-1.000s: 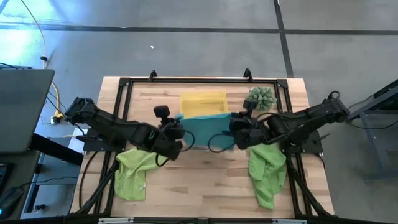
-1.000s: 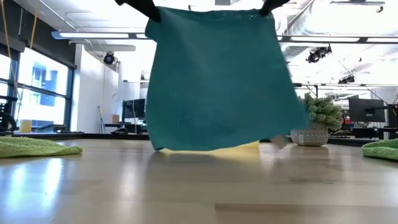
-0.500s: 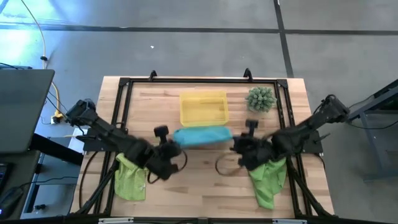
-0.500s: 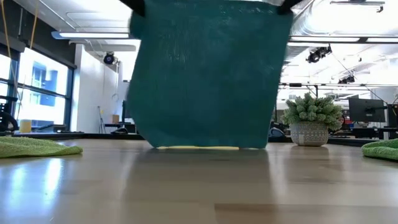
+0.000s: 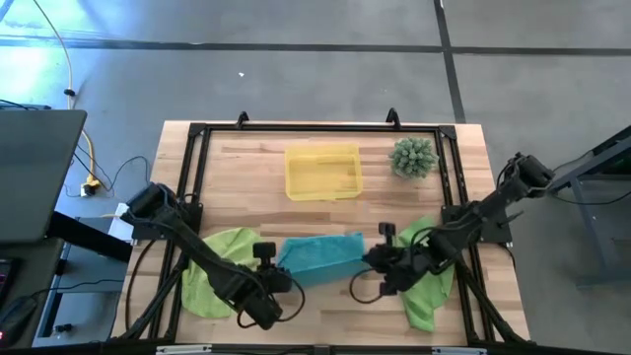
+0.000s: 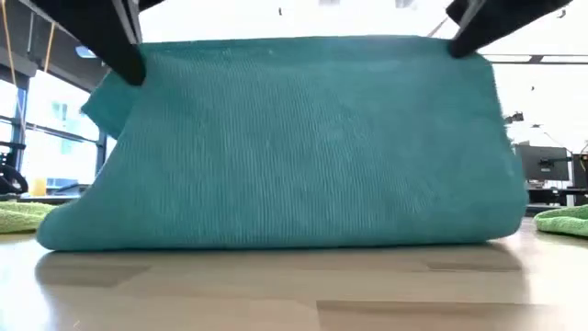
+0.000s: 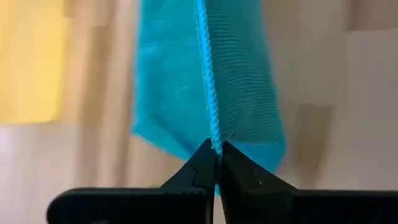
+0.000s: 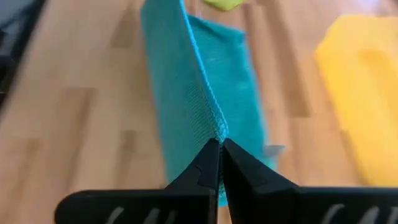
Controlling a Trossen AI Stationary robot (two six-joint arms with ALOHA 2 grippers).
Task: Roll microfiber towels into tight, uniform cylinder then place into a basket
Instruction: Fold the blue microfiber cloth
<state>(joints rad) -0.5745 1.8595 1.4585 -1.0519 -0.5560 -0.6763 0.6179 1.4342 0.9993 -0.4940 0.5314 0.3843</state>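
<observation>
Low view: teal towel (image 6: 303,147) fills frame, hides tray & plant. Both grippers cut off at top edge. Wrist views: bkgd blurred

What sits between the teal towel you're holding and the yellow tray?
Nothing visible. The teal microfiber towel, pinched by the left gripper and right gripper, hangs nearer than the translucent yellow plastic tray; only bare wooden tabletop lies between.
</observation>
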